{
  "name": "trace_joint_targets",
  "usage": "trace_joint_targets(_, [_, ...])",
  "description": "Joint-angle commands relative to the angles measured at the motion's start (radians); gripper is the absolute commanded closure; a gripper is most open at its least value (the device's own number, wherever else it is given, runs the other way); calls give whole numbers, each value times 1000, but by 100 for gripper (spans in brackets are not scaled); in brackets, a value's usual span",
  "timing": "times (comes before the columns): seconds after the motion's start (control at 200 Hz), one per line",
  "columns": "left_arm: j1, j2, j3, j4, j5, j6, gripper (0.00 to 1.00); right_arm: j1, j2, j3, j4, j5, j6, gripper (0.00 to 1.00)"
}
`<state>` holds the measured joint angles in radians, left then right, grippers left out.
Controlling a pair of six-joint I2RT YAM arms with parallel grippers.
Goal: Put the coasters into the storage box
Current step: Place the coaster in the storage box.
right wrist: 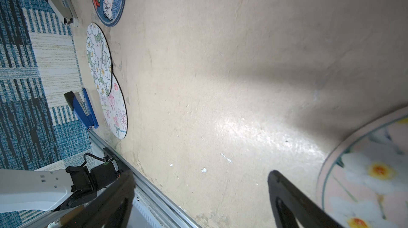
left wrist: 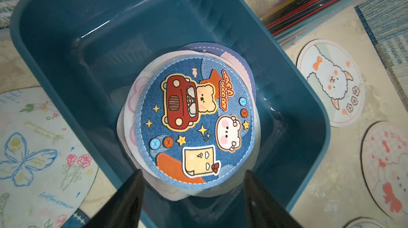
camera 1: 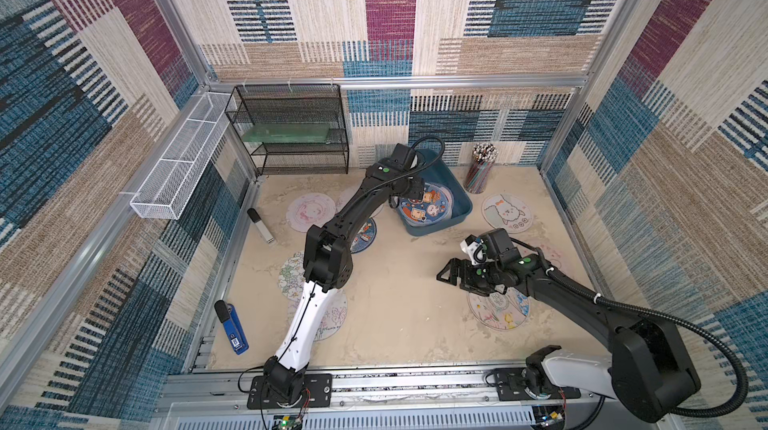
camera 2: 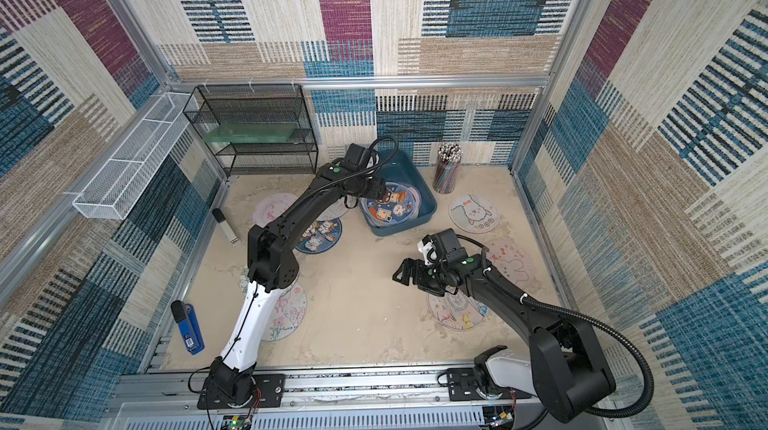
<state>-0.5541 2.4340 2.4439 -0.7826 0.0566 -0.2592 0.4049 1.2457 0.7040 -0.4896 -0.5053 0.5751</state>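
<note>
Both top views are looking down from above the near edge of the table (camera 1: 399,324), sharing it whole. The left wrist view is peering closely into the storage box (left wrist: 55,72); the right wrist view is skimming the table.

left arm (camera 1: 316,307): base at 7 o'clock, elbow bent, reaching to 12
left gripper (left wrist: 193,171): jaws apart, empty
right arm (camera 1: 582,295): base at 5 o'clock, pointing toward 9
right gripper (right wrist: 201,173): jaws wide, empty
</note>
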Motion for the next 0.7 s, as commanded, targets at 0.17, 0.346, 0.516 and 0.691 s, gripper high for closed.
trace_joint_targets(0.17, [2,-155,-183,33,39,-4,29,10,14,13,41,-29,10,1])
trace_joint_targets(0.346, [15,-353,-455,111,55,-36,28,23,51,42,53,-47,-3,1])
trace_joint_targets(0.516, [58,-583,-761,148,42,-91,27,53,110,87,64,-61,-28,3])
trace_joint_targets(0.691, [105,-799,-1045,130,4,-138,27,84,171,128,84,-71,-38,4])
